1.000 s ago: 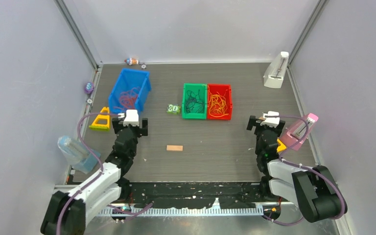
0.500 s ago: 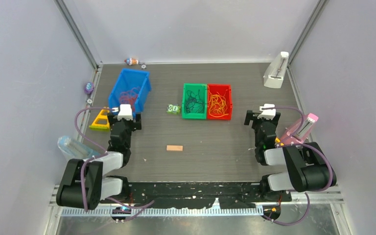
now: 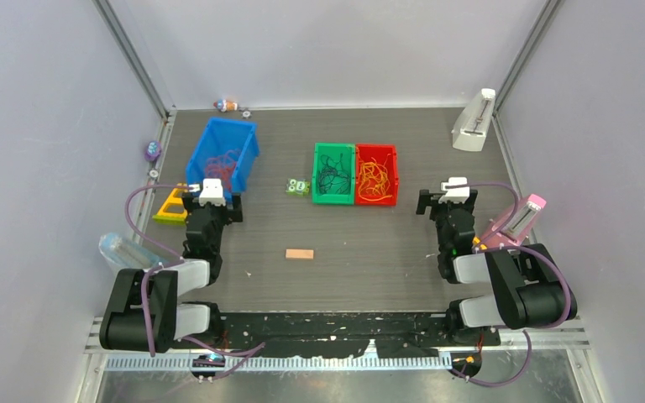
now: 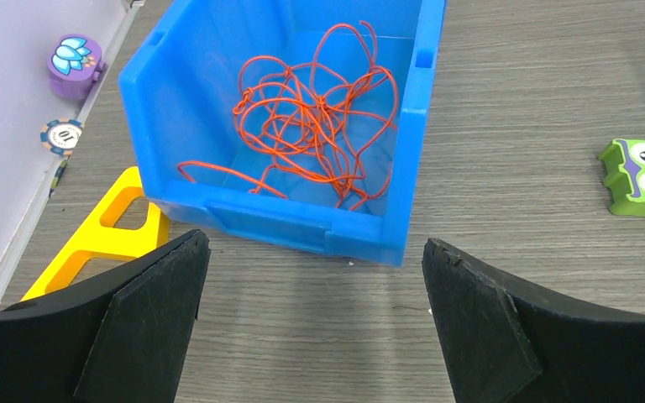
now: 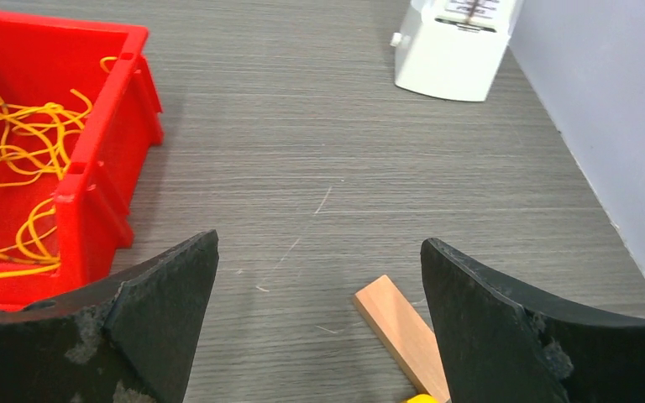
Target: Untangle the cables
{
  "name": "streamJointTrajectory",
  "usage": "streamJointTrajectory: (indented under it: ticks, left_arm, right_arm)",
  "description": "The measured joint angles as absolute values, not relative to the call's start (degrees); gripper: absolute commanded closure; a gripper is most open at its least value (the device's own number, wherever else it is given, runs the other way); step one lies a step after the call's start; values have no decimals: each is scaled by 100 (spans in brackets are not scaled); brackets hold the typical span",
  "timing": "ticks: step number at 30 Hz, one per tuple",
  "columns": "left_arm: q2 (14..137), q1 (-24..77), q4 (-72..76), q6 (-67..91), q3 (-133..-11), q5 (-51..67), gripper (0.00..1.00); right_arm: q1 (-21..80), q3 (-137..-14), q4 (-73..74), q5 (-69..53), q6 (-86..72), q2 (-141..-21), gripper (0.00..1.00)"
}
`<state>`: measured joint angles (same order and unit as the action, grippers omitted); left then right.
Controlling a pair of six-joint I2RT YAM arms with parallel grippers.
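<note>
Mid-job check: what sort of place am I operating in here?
Probably a robot lab test cell. Plain grey walls with metal corner posts enclose the dark wood-grain table, and thin tangled cables fill a blue plastic bin, a green plastic bin and a red plastic bin.

Left arm [image 3: 202, 242] and right arm [image 3: 453, 242] have folded back, jaws shifting slightly forward.

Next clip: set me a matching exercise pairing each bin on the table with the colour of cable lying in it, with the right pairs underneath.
Column one:
1. blue bin
2. green bin
3. red bin

Column two:
a. yellow-orange cables
b. red-orange cables
c. dark cables

Pairs: 1-b, 2-c, 3-a
</note>
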<state>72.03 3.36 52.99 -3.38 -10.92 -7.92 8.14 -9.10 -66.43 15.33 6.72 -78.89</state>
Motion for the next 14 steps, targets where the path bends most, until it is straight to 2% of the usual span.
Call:
streamJointTrajectory:
  ticks: [14]
  left_arm:
    - [7203, 333, 5321, -301, -1092, -840, 1]
  right_arm:
    - [814, -867, -6764, 1188, 788, -7887, 5]
